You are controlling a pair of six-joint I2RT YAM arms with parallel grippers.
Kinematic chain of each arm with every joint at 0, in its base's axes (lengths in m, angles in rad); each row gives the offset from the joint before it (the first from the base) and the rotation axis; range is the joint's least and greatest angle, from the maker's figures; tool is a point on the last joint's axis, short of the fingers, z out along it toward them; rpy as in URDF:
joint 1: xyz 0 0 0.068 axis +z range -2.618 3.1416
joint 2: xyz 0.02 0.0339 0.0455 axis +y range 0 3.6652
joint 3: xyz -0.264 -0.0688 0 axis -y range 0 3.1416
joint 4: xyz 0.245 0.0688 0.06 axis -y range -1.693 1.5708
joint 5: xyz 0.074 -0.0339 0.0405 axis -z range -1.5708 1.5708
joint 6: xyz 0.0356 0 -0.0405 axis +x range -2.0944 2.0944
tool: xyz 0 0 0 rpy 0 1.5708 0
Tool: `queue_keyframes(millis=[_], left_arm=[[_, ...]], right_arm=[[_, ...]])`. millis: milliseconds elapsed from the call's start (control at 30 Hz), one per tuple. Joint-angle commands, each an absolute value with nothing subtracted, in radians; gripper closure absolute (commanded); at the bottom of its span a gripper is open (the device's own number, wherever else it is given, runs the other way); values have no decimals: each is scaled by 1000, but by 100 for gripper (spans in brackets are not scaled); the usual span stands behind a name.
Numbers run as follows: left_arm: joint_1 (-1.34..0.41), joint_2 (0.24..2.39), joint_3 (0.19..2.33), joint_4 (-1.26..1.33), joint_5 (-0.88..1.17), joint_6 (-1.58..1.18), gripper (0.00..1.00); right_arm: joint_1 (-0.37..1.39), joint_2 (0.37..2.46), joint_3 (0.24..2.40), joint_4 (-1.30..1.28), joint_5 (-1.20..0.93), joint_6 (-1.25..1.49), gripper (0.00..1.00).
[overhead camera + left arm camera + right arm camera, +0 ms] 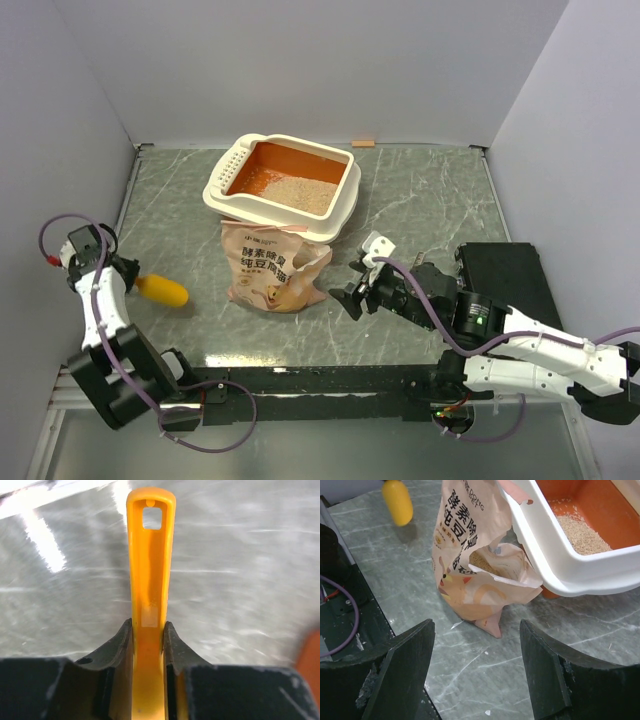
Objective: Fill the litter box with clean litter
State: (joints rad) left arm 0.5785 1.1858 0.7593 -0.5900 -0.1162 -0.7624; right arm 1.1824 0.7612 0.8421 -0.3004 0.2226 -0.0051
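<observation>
The litter box (228,172), cream-white with an orange inside, stands at the back middle; its white wall shows in the right wrist view (555,555). Clean litter (300,193) lies in a pale beige heap inside it (582,532). A tan paper bag (265,265) leans against the box's near side, torn open, with granules showing in the opening (482,560). My left gripper (126,274) is shut on the handle of a yellow-orange scoop (150,570) at the far left, above the table. My right gripper (355,295) is open and empty, just right of the bag (477,645).
A flat black box (505,270) lies at the right beside my right arm. A small orange-tan piece (362,144) sits at the back wall. Grey walls close in the left, right and back. The scoop's far end (397,502) shows left of the bag.
</observation>
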Motion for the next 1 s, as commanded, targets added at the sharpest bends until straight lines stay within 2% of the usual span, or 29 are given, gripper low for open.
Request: queue_keyframes(millis=[0, 267, 567, 767, 967], left_arm=[[569, 1068, 842, -583, -19, -706, 99], [546, 875, 819, -449, 368, -657, 99], [370, 871, 992, -374, 690, -569, 99], [206, 864, 1149, -380, 777, -483, 99], [91, 825, 1155, -321, 916, -466, 99]], right_arm=[[1190, 739, 836, -305, 207, 41, 25], [1190, 738, 900, -330, 130, 18, 23], [1187, 798, 1005, -376, 89, -23, 21], [1184, 801, 1055, -390, 17, -37, 20], [1177, 801, 1124, -377, -58, -20, 20]])
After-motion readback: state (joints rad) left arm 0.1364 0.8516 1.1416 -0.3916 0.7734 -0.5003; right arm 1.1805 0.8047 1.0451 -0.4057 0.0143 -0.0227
